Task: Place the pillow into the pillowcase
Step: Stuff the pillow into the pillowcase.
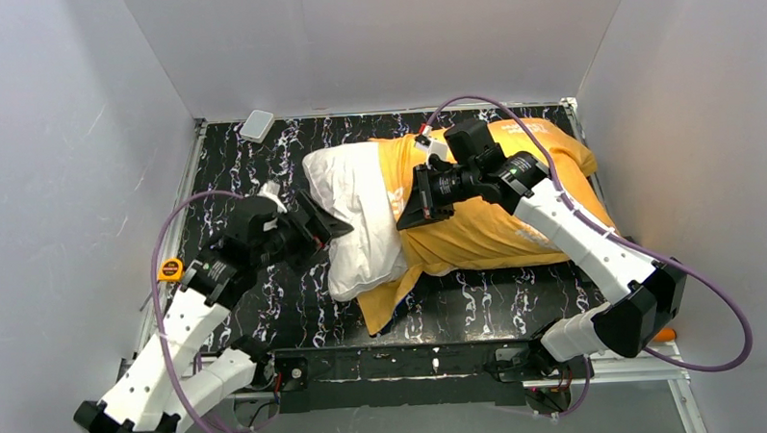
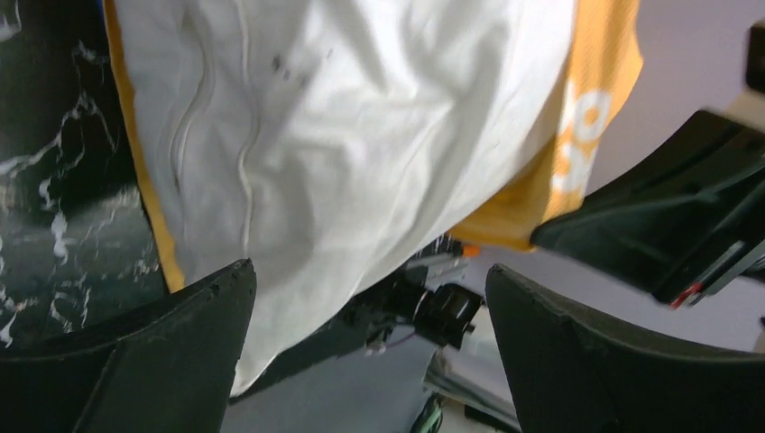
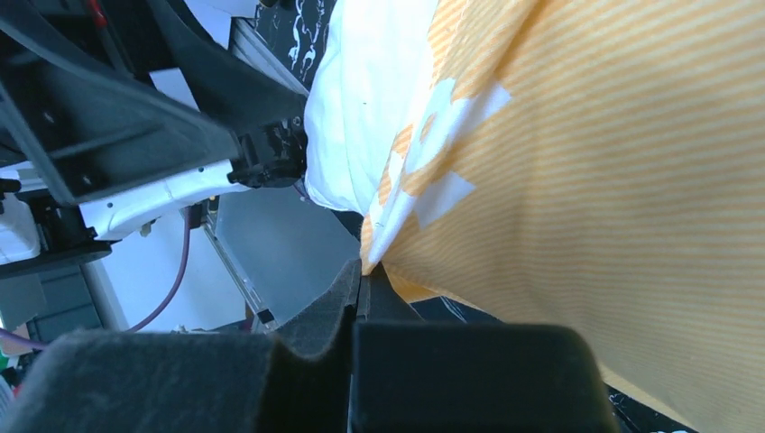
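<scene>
Released, wide-spread left fingers (image 2: 194, 338) beside white pillow (image 1: 360, 212). Right fingers (image 3: 356, 311) clenched on orange pillowcase (image 1: 496, 227) hem. White print on pillowcase, unreadable. Black marbled bench (image 1: 291, 306) beneath.

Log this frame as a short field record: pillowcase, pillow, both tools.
pillowcase: orange side up, opening toward the left arm
pillow: largely inside the pillowcase, white end sticking out
left tool: open, at the pillow's exposed end, holding nothing
right tool: shut on the pillowcase's open edge
</scene>
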{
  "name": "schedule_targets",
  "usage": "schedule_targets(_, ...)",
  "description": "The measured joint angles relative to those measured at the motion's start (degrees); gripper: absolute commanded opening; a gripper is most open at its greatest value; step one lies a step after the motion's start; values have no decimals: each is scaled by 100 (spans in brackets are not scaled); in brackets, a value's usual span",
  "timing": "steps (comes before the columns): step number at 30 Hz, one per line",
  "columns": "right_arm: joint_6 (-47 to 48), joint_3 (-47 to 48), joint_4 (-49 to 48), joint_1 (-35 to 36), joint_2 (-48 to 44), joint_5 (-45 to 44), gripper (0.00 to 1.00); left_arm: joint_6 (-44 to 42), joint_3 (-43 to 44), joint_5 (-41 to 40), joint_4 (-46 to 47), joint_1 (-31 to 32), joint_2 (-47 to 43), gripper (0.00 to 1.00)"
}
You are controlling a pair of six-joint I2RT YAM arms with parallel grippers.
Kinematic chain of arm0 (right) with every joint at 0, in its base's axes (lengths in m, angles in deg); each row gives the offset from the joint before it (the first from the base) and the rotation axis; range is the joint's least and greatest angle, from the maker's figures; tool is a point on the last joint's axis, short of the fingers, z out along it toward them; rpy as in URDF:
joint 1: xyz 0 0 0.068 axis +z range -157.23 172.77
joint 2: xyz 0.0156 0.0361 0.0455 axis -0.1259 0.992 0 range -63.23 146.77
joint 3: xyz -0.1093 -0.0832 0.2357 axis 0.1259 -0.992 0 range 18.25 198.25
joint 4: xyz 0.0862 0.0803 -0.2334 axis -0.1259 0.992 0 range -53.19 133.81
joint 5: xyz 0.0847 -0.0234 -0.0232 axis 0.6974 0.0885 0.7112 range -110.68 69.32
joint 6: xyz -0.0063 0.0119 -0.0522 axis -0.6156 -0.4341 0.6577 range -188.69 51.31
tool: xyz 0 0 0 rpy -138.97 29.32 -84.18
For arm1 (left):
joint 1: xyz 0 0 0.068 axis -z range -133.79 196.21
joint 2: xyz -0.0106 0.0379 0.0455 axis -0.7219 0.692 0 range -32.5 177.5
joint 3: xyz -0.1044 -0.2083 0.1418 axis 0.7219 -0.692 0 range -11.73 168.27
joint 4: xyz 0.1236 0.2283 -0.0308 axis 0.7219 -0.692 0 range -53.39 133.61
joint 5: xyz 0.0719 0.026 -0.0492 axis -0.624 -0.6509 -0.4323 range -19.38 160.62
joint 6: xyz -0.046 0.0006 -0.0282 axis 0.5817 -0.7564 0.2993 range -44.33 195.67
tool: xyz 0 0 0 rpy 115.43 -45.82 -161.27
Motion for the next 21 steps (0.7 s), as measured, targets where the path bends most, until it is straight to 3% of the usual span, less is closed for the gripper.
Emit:
schedule_targets(4, 15, 4, 37, -2, 22, 66, 1, -42, -564, 634, -326, -4, -380, 98)
schedule_targets(8, -13, 7, 33, -2, 90, 164, 1, 107, -1119, 1167, -186, 96, -35, 91)
schedule_targets(9, -22, 7, 28, -2, 111, 212, 1, 164, -1180, 1248, -90, 173, 131, 85)
schedule_targets(12, -61, 37, 4, -9, 203, 352, 1, 284, -1204, 1397, 461, 435, 691, 50)
schedule_targets(15, -173, 37, -98, -20, 251, 516, 1, 472, -1202, 1460, 1320, 529, 1307, 27)
schedule_targets(18, -487, -22, -472, -55, 256, 723, 1, 651, -1047, 1469, 2107, 531, 1998, 16)
schedule_targets(21, -964, -264, -1180, -76, 251, 905, 1, 608, -258, 1399, 2284, 522, 2763, 6)
